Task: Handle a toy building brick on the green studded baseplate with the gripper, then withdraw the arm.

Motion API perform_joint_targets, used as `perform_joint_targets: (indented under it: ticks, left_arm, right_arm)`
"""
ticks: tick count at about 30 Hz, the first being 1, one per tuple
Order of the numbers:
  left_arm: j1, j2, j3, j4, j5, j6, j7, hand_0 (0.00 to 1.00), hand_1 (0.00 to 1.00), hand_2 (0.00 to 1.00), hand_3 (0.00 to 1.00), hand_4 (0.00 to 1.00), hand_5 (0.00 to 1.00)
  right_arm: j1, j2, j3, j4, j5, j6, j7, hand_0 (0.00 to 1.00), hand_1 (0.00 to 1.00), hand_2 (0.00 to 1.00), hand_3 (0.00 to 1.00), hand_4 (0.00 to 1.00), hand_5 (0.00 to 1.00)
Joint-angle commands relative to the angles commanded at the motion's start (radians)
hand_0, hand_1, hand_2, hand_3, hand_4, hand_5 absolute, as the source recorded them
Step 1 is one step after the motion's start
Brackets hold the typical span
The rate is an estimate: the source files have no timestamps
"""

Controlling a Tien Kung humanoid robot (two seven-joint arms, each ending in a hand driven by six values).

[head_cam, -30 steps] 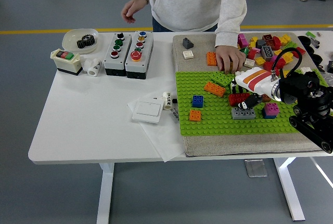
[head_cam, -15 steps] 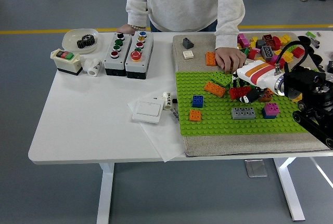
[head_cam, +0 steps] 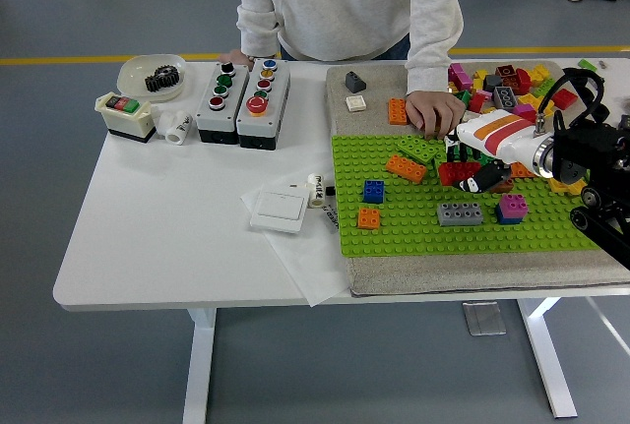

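Red brick (head_cam: 454, 172) higher in right hand (head_cam: 471, 174)

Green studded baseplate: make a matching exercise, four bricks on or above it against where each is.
Things:
1. small blue square brick
2. small orange square brick
3. long grey brick
4. red brick

Places on or above the green studded baseplate:
A. between the fingers of the robot hand
B. near the front edge, just left of the pink-topped brick
C. left part, directly behind the orange square brick
D. left part, closest to the front edge

Pairs: 1-C, 2-D, 3-B, 4-A
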Motion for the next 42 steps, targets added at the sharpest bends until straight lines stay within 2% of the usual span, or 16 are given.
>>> perform_joint_targets:
  ticks: [5, 17, 35, 42]
  left_arm:
    - [0.005, 0.0, -0.004, 0.0, 0.003, 0.0, 0.001, 0.801, 0.851, 0.824, 0.709, 0.79, 0.653]
    - [0.014, 0.001, -0.014, 0.0, 0.021, -0.002, 0.007, 0.803, 0.851, 0.824, 0.709, 0.789, 0.653]
    - [0.013, 0.003, -0.02, 0.001, 0.03, -0.003, 0.006, 0.804, 0.849, 0.822, 0.709, 0.789, 0.653]
    - [0.012, 0.004, -0.018, 0.001, 0.028, -0.004, 0.006, 0.802, 0.849, 0.822, 0.709, 0.789, 0.653]
  right_arm:
    - [-0.009, -0.008, -0.011, 0.026, 0.013, 0.013, -0.038, 0.356, 0.44, 0.5, 0.498, 0.765, 0.219]
    - [-0.023, -0.013, -0.026, 0.077, -0.014, 0.085, -0.148, 0.358, 0.444, 0.511, 0.504, 0.78, 0.239]
    - [-0.019, -0.028, 0.002, 0.138, 0.059, 0.163, -0.171, 0.335, 0.445, 0.511, 0.504, 0.802, 0.279]
    - [-0.011, -0.027, -0.008, 0.142, 0.061, 0.172, -0.176, 0.332, 0.443, 0.514, 0.502, 0.817, 0.303]
